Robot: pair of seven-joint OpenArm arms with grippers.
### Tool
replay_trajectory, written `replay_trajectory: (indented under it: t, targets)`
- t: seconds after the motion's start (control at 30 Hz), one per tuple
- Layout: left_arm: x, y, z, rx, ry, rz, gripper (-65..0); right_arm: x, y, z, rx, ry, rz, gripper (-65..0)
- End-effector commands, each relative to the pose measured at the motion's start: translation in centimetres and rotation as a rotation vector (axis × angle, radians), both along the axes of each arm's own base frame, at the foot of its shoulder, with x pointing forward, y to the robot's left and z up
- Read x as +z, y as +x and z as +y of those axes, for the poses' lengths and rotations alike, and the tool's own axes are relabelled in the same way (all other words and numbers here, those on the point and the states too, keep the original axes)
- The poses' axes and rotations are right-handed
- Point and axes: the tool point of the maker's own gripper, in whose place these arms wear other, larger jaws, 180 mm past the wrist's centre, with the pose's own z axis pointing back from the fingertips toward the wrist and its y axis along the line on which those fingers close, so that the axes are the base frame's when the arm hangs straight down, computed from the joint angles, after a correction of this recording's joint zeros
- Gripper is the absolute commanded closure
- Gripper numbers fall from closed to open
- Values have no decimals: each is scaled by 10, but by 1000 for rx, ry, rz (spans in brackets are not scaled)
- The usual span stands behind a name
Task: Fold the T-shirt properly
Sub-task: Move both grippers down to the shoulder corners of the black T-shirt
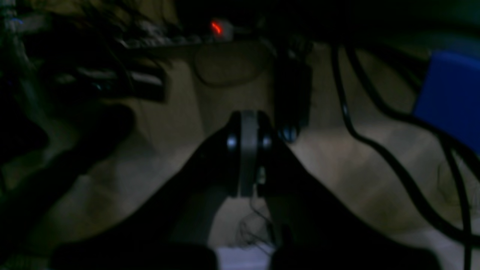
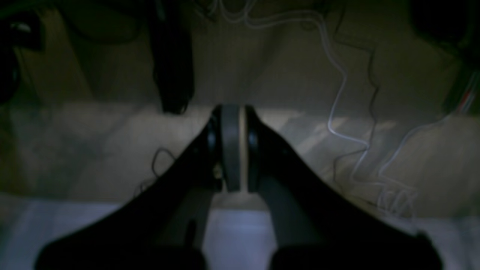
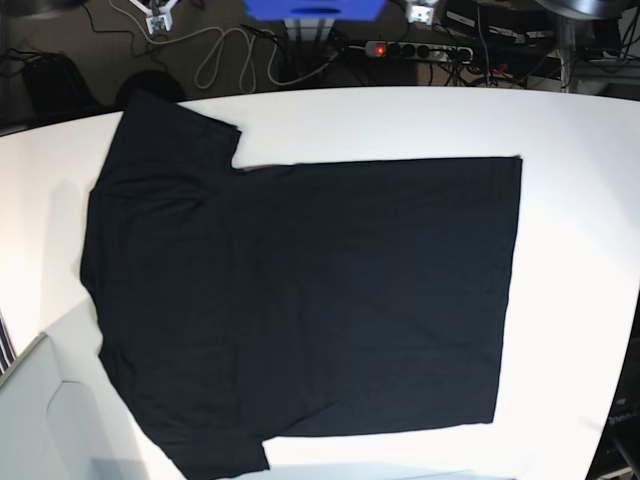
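The T-shirt [image 3: 300, 300] lies spread flat on the white table [image 3: 580, 200], plain black side up, collar and sleeves to the left and hem to the right. No graphic shows. The tip of my right gripper just shows at the top edge of the base view. In the left wrist view my left gripper [image 1: 249, 123] is shut and empty, hanging over a dim floor past the table edge. In the right wrist view my right gripper [image 2: 232, 112] is shut and empty, also over dim floor past a white table edge [image 2: 240, 228]. The shirt shows in neither wrist view.
A power strip with a red light [image 3: 410, 49], cables [image 3: 220, 55] and a blue box [image 3: 312, 8] lie on the floor beyond the table's far edge. A grey slab [image 3: 40, 420] sits at the near left corner. Cables [image 1: 375, 150] cross the floor under the left gripper.
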Motion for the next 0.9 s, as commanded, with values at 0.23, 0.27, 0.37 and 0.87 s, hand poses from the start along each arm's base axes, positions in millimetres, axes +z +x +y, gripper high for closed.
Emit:
replay_trajectory:
  t: [0.23, 0.27, 0.37, 0.87]
  targets:
    - [74, 21, 2, -65, -9, -151, 0, 82, 21, -22, 50, -57, -93, 0]
    - [83, 25, 4, -62, -4, -171, 0, 94, 27, -27, 51, -75, -103, 0]
    - [107, 42, 8, -58, 10, -237, 0, 128, 51, -33, 65, -115, -149, -1]
    - [196, 140, 54, 167, -9, -583, -364, 183, 123, -39, 229, -132, -295, -210]
